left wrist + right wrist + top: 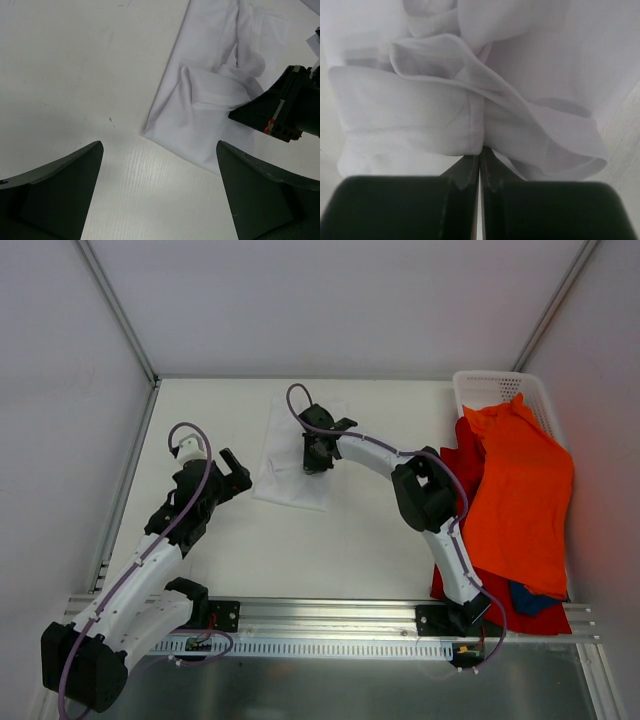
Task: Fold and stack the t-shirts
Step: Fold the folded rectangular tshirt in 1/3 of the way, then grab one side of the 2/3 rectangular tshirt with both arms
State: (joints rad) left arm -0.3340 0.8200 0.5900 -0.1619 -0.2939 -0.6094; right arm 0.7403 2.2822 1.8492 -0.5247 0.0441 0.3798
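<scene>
A metal rail (330,615) runs along the near edge of the counter (300,560), and both arms are fixed to it. The left arm (140,570) reaches up the left side. The left fingers (55,195) are spread wide apart and hold nothing. They hang over bare counter, near a corner of the white t-shirt (290,475), and do not touch it.

On the near right, a red t-shirt (525,618) lies spread on the counter. A small bit of blue cloth (525,595) peeks out on top of it. The orange t-shirt (520,495) lies over the red one and covers most of it.

The right arm (445,540) bends in from the right to the middle of the counter. The right fingers (460,210) are pressed tight together and pinch a fold of the white t-shirt. That shirt lies in the middle of the counter. It is flat at its edges and bunched up where the fingers pinch it.

Farthest back, in the right corner, stands a white basket (490,388). The top of the orange t-shirt lies across its near side.
</scene>
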